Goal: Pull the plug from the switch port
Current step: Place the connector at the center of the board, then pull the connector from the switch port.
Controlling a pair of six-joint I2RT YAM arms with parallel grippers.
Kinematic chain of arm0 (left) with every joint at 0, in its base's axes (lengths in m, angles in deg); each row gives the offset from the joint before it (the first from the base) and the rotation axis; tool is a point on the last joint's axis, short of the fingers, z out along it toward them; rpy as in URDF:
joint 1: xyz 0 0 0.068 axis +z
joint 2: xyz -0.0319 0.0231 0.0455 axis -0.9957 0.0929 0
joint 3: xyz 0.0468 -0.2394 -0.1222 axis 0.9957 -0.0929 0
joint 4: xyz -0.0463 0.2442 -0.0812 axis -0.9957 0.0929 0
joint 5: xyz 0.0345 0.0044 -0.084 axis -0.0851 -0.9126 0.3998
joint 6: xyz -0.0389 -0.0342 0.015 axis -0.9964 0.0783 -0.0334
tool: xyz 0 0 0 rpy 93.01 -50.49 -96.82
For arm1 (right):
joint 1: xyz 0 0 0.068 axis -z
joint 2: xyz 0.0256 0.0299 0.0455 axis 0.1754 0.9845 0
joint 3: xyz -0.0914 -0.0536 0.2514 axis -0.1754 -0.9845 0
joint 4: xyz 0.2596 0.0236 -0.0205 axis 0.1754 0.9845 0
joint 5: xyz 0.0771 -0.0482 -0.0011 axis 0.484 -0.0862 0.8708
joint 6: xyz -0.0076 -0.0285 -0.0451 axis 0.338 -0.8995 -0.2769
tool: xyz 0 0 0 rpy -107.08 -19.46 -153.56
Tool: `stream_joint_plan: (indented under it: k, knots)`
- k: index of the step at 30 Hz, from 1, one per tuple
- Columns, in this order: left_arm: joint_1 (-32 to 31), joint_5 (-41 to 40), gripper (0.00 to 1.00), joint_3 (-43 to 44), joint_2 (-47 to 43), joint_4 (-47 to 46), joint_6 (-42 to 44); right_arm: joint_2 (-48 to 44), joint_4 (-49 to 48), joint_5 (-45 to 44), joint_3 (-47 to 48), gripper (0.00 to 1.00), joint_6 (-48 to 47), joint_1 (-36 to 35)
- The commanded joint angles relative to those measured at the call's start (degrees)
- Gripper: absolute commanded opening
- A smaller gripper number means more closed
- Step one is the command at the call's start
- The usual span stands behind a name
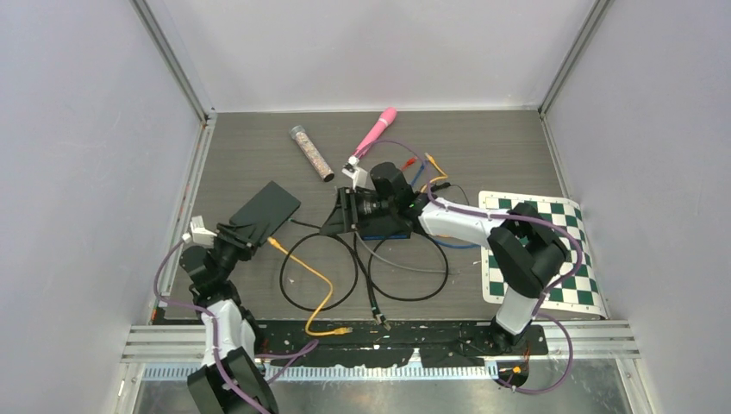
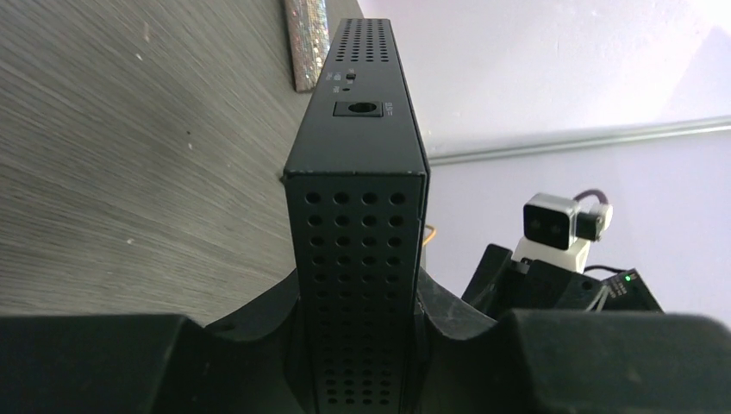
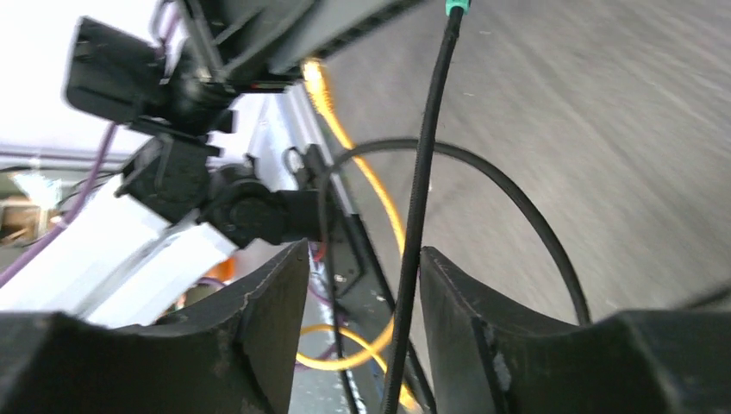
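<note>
Two grippers checked. Found left gripper [image 2: 358, 332] clamped on switch [image 2: 358, 155] at left of table [image 1: 483, 147]. Found right gripper [image 3: 362, 293] jaws parted, black cable [image 3: 422, 172] running loose between, teal plug [image 3: 457, 7] just beyond; seating hidden. Judged grasp stage. Next: close nearer plug, draw straight out.

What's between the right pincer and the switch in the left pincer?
Right wrist view: a black cable runs from the right pincer toward the switch, an orange cable beside it.

Even bright light, soft shadows; right wrist view motion-blurred, glare upper-left
</note>
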Motion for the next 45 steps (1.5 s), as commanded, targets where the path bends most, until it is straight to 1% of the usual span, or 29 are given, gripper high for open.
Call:
stream_joint_plan:
  k: [1, 2, 3, 5, 6, 7, 9, 12, 13, 14, 15, 16, 17, 18, 20, 21, 22, 23, 24, 25, 26, 27, 28, 30, 32, 34, 37, 40, 45]
  knots:
    - [-3.37, 1.9, 0.0, 1.25, -0.92, -6.41, -0.26, 4.08, -16.96, 7.26, 2.06, 0.61, 10.85, -2.56]
    - [-4.16, 1.4, 0.0, 1.07, -1.03, -6.68, -0.56, 4.76, -20.54, 7.94, 1.99, 0.62, 13.47, -3.07]
    - [-4.87, 0.73, 0.0, 0.82, -1.25, -6.98, -0.94, 5.73, -21.46, 8.14, 2.16, 0.64, 14.15, -3.48]
    - [-6.15, -0.36, 0.0, 0.45, -1.46, -7.8, -1.55, 5.56, -18.57, 5.05, 1.93, 0.67, 13.54, -3.53]
    - [-6.66, -0.76, 0.0, 0.39, -1.55, -7.93, -1.64, 5.1, -14.11, 0.81, 1.71, 0.68, 10.71, -3.47]
    - [-7.06, -1.05, 0.0, 0.38, -1.67, -7.94, -1.66, 4.21, -12.1, -0.92, 1.32, 0.69, 9.21, -3.07]
    - [-7.48, -1.58, 0.0, 0.36, -1.49, -8.0, -1.71, 3.19, -5.15, -6.74, 0.52, 0.69, 6.23, -1.81]
    - [-7.9, -1.92, 0.0, 0.54, -0.89, -8.02, -1.28, 0.86, 1.81, -13.96, -0.47, 0.69, 1.3, -0.07]
    - [-8.0, -1.94, 0.0, 0.62, -0.61, -8.07, -1.11, -1.18, 6.12, -19.63, -0.59, 0.7, -1.58, 0.37]
    - [-8.14, -2.0, 0.0, 0.72, -0.18, -8.01, -1.05, -3.56, 7.6, -22.65, -1.19, 0.72, -3.17, 0.54]
    - [-8.33, -1.93, 0.0, 0.88, 0.12, -8.14, -0.94, -4.9, 10.16, -28.48, -1.74, 0.73, -5.99, 0.61]
    - [-8.5, -1.92, 0.0, 0.95, 0.49, -8.4, -0.88, -7.19, 10.98, -31.17, -2.79, 0.77, -7.18, 0.71]
    - [-8.73, -1.92, 0.0, 1.0, 0.85, -8.79, -0.87, -8.13, 12.5, -34.52, -3.12, 0.79, -8.55, 1.29]
    - [-9.01, -2.0, 0.0, 1.07, 1.16, -9.2, -0.94, -9.16, 12.81, -34.01, -3.2, 0.81, -9.21, 1.84]
    - [-9.79, -2.44, 0.0, 1.16, 1.81, -9.83, -0.72, -8.98, 10.81, -24.43, -2.37, 0.81, -9.66, 3.31]
    - [-10.35, -2.74, 0.0, 1.25, 2.36, -10.38, -0.57, -8.58, 7.18, -16.82, -2.03, 0.81, -7.68, 3.56]
    - [-10.87, -2.99, 0.0, 1.32, 3.04, -11.23, -0.65, -7.34, 4.79, -12.77, -1.74, 0.8, -5.83, 3.46]
    - [-11.48, -3.11, 0.0, 1.48, 3.77, -12.82, -1.06, -6.49, -2.83, -6.26, -1.76, 0.8, -1.47, 2.77]
    - [-11.94, -3.19, 0.0, 1.6, 4.54, -14.09, -1.62, -4.84, -5.0, -4.01, -1.63, 0.8, 1.06, 1.65]
    - [-12.43, -3.3, 0.0, 1.61, 5.13, -15.12, -2.27, -3.83, -9.65, -1.08, -1.48, 0.8, 5.41, 1.01]
    - [-12.87, -3.61, 0.0, 1.62, 5.69, -16.16, -2.81, -1.58, -11.93, 0.91, -0.88, 0.8, 7.22, -0.37]
    - [-13.2, -4.0, 0.0, 1.61, 6.09, -16.8, -3.22, -0.4, -15.62, 1.63, -0.45, 0.8, 10.56, -1.06]
    - [-13.64, -4.32, 0.0, 1.65, 6.38, -17.2, -3.48, 2.11, -17.24, 3.17, 0.41, 0.8, 12.13, -2.08]
    - [-14.1, -4.6, 0.0, 1.78, 6.55, -17.64, -3.66, 5.97, -24.63, 5.68, 1.03, 0.78, 18.18, -3.49]
    - [-14.59, -5.15, 0.0, 1.74, 6.5, -17.77, -3.79, 9.93, -35.19, 7.97, 2.15, 0.77, 26.92, -4.74]
    - [-15.27, -5.78, 0.0, 1.72, 6.48, -17.9, -3.85, 13.46, -39.77, 9.01, 3.54, 0.76, 31.2, -5.88]
    - [-16.29, -6.39, 0.0, 1.69, 7.08, -18.59, -4.09, 18.05, -42.27, 9.12, 5.11, 0.74, 33.98, -6.64]
    - [-16.97, -6.96, 0.0, 1.21, 7.64, -19.91, -4.94, 20.41, -43.54, 9.09, 6.24, 0.73, 35.17, -6.51]
    - [-17.3, -6.97, 0.0, 1.21, 8.38, -20.84, -5.29, 22.82, -41.82, 7.88, 8.12, 0.7, 34.66, -6.35]
